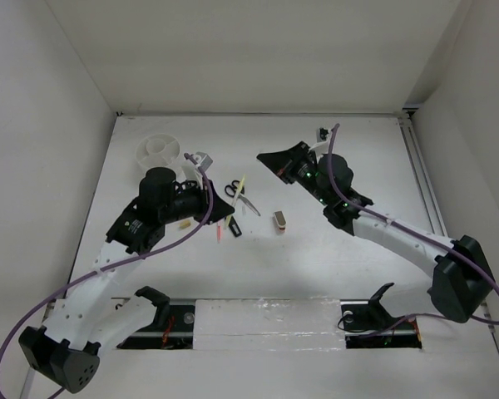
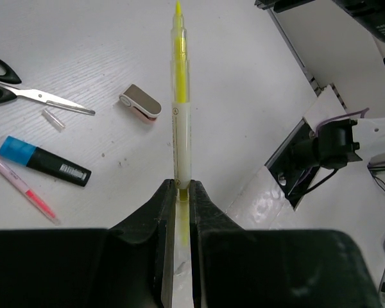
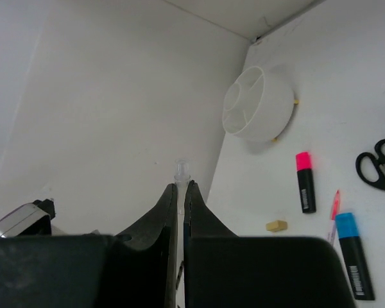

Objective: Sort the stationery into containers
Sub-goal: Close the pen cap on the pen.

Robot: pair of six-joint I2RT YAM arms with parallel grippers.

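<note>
Overhead, we see the white tub (image 1: pixel 147 144) at ten o'clock on the table (image 1: pixel 333 245). Our left claw (image 2: pixel 183 186) is clamped on the yellow pen (image 2: pixel 181 122), which points to twelve above the scissors (image 2: pixel 51 101). Our right claw (image 3: pixel 181 186) pinches a small clear piece (image 3: pixel 181 170).

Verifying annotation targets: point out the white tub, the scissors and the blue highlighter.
white tub (image 3: pixel 274 108), right wrist view, outer side wall.
scissors (image 2: pixel 48 98), left wrist view, on the blade.
blue highlighter (image 2: pixel 56 167), left wrist view, on the black barrel.
</note>
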